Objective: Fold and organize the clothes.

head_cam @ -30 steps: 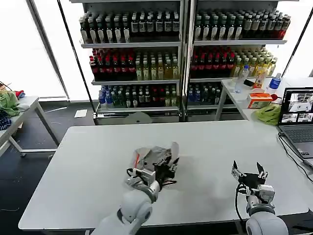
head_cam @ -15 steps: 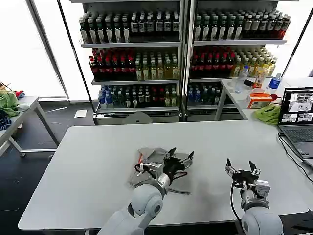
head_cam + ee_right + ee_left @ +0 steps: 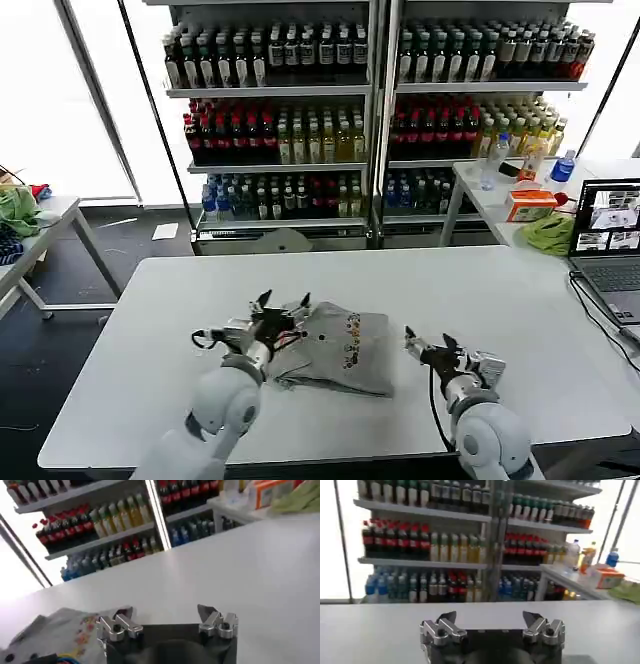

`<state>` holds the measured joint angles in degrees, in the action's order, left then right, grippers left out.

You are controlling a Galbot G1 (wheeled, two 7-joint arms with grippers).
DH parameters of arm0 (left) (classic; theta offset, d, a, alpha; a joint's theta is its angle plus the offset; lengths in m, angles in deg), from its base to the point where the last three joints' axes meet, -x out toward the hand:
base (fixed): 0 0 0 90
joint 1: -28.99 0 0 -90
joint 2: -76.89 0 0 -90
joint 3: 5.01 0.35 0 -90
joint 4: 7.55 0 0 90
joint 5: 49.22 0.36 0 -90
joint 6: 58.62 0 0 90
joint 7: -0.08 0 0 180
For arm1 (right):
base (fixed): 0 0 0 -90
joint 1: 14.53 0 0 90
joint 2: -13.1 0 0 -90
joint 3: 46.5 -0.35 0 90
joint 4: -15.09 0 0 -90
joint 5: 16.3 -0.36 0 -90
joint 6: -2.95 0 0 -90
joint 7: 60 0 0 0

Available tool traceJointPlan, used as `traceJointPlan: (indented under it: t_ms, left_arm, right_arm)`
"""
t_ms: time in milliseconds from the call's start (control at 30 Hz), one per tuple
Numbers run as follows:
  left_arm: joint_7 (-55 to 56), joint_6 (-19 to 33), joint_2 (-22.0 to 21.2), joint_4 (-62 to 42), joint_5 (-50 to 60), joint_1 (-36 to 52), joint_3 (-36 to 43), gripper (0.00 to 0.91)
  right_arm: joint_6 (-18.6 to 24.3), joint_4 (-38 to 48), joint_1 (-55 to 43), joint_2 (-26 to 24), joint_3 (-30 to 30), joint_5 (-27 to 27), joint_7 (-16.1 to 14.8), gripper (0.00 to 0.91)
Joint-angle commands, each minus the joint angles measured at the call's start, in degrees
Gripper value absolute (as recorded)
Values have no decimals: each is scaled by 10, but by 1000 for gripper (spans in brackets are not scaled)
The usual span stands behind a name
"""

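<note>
Both arms have shifted since the earlier frames: the left gripper (image 3: 282, 303) has let go of the shirt (image 3: 335, 348) and drawn to its left edge, while the right gripper (image 3: 428, 347) has closed in toward the shirt's right edge. The shirt lies spread on the surface (image 3: 520, 300), print up, between the two. Left jaws stand wide open and hold nothing, hovering at the shirt's collar side; right jaws are also spread and empty, just beside the hem. Risk from here: the shirt is rumpled, so a pinch may catch only one layer and drag the cloth into a skewed fold, or the jaws may scrape the surface
</note>
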<state>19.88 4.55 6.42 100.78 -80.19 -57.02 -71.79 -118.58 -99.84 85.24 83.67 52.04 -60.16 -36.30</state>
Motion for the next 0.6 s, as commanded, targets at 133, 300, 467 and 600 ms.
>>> traceJointPlan:
  t_ms: [133,300,467,600]
  left_arm:
    - [17,-16,68,61,0,-77,-147,907]
    - [17,-16,68,62,0,-90,-156,907]
    - [17,-18,65,65,-3,-93,-160,907]
    - [18,-18,64,65,-5,-95,-163,907]
  right_arm:
    - [-16,48,-34,19,92,-87,46,897]
    - [-16,55,-42,22,102,-81,50,786]
    - [-16,61,-50,22,110,-72,53,453]
    - [-16,65,-50,23,113,-62,52,0]
